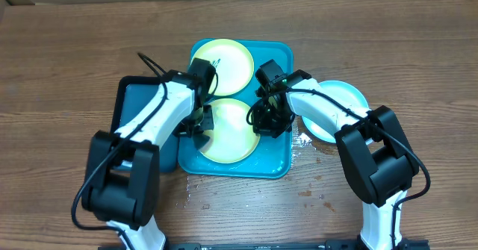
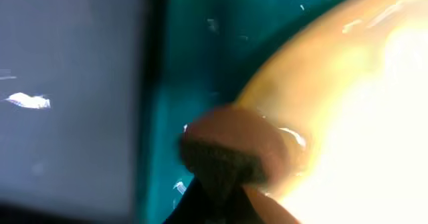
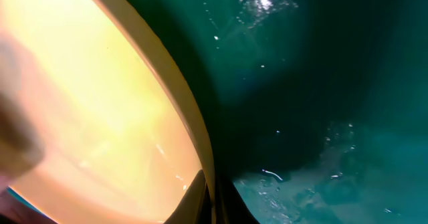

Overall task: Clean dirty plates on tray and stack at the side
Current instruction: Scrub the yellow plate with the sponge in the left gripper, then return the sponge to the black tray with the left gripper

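Note:
The cyan tray (image 1: 278, 160) lies mid-table with two yellow-green plates on it. The far plate (image 1: 222, 65) bears a few scribble marks. The near plate (image 1: 228, 134) sits between both grippers. My left gripper (image 1: 202, 125) is shut on a dark scrap over its left rim, and in the left wrist view one dark finger (image 2: 221, 160) lies over the plate's edge (image 2: 348, 103). My right gripper (image 1: 267, 119) is shut on the right rim, which runs between the fingers (image 3: 212, 200) in the right wrist view. A light blue plate (image 1: 343, 101) rests on the table right of the tray, partly under my right arm.
A smaller dark-rimmed tray (image 1: 134, 104) lies against the cyan tray's left side, partly under my left arm. Water drops and wet patches (image 1: 308, 142) dot the wood by the cyan tray's right edge. The tray floor (image 3: 321, 83) is wet.

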